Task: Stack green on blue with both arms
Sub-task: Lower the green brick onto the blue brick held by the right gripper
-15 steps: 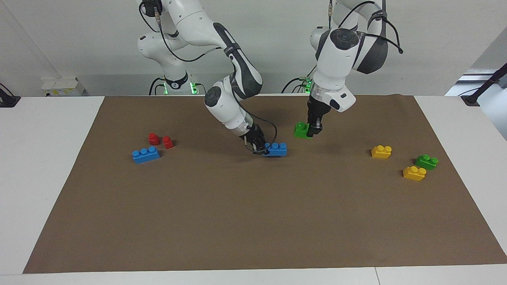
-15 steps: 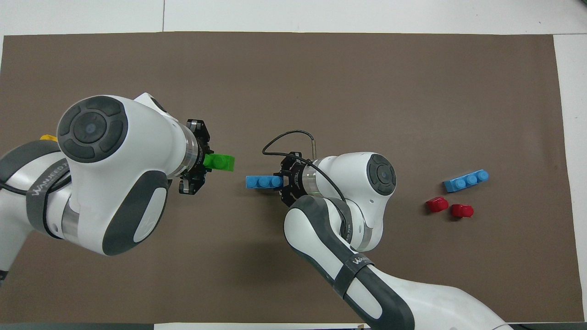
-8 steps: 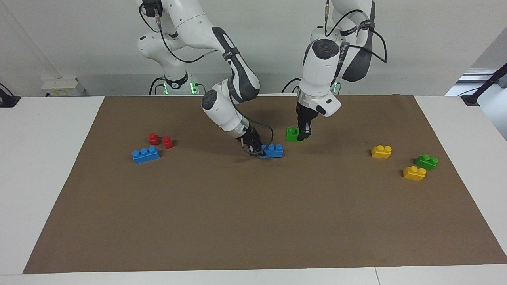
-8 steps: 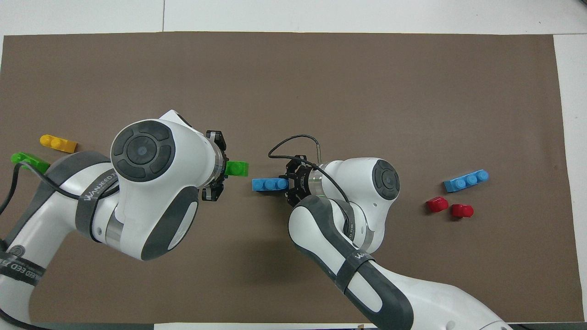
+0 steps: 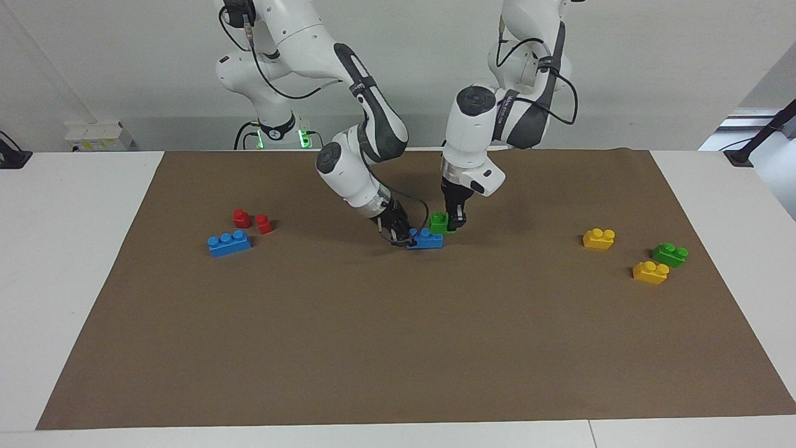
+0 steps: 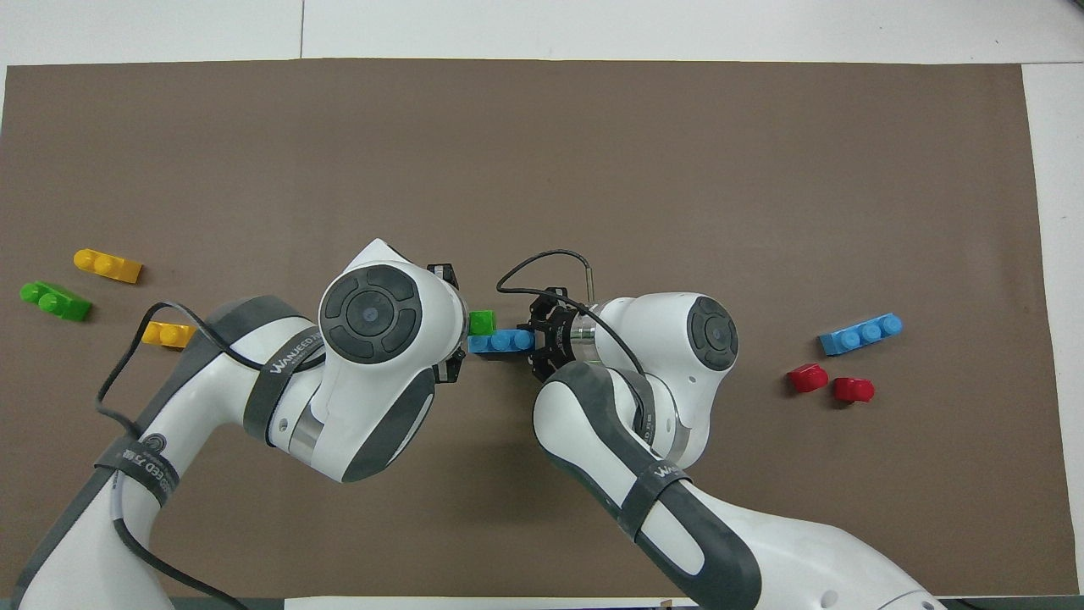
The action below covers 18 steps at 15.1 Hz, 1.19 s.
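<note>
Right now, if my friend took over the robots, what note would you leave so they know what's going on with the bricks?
Left gripper: shut on the green brick, carried well above the mat, right beside the held blue brick.
Right gripper: shut on one end of that blue brick, low at the middle of the mat.
Done: both bricks are picked up and brought together.
Left: the green brick is not seated yet; line it up over the blue studs, press it down, then let go.
Untouched: spare blue brick and spare green brick at the two ends of the table.

We see 1 short brick (image 5: 439,222) just beside and above 1 long brick (image 5: 428,239), mid-worktop (image 5: 81,261).
</note>
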{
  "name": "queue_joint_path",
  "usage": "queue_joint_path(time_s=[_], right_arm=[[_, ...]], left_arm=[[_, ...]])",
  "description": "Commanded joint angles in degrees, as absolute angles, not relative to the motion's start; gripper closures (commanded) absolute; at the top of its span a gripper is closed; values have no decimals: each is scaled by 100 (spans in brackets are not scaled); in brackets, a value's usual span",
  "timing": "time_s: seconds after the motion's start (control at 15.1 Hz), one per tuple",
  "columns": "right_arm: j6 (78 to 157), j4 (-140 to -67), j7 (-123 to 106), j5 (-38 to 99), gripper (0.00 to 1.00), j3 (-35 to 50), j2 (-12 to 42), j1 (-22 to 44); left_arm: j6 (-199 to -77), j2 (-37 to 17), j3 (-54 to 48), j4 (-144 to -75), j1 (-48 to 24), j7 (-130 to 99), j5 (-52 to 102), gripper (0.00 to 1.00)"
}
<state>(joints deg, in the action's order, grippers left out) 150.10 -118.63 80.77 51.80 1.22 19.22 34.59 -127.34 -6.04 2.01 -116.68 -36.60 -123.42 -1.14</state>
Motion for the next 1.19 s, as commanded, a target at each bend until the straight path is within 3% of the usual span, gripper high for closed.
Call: queue_joint_path(time_s=[0.0, 0.66, 1.13], right_arm=[[15187, -11944, 7840, 5379, 100, 149, 1907, 3445], [15187, -11962, 7857, 5379, 100, 149, 1907, 3437], [15187, -11962, 7866, 5379, 100, 149, 1907, 3437]], left_arm=[[-13122, -527, 272, -12084, -3849, -12647, -237, 100], [-13491, -545, 272, -12278, -3973, -12902, -246, 100], [-13579, -975, 272, -12191, -4078, -13147, -588, 100]])
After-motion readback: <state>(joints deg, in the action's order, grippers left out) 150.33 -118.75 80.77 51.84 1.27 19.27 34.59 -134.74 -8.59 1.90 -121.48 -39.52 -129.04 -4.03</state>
